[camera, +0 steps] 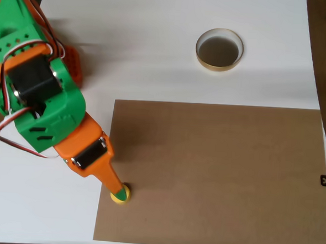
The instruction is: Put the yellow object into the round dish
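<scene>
Overhead view, positions given relative to the brown mat (215,175) on the white counter (156,44).

Arm (38,86): green and orange, left of the mat, reaching toward its lower-left area.

Pincer (121,194): tips directly over the yellow object (121,197), just inside the mat's left edge near the lower corner. Whether the tips are clamped on the object or merely positioned around it cannot be determined.

Yellow object: judged light, rigid plastic, probably smooth and prone to slipping or rolling. Recommended hold: across the narrower part, tips square to it.

Dish (219,49): on the counter above the mat's top edge, right of centre, well apart from the object. Empty.

Markings: a small dark tag (324,180) at the mat's right edge; its mark is illegible.
</scene>
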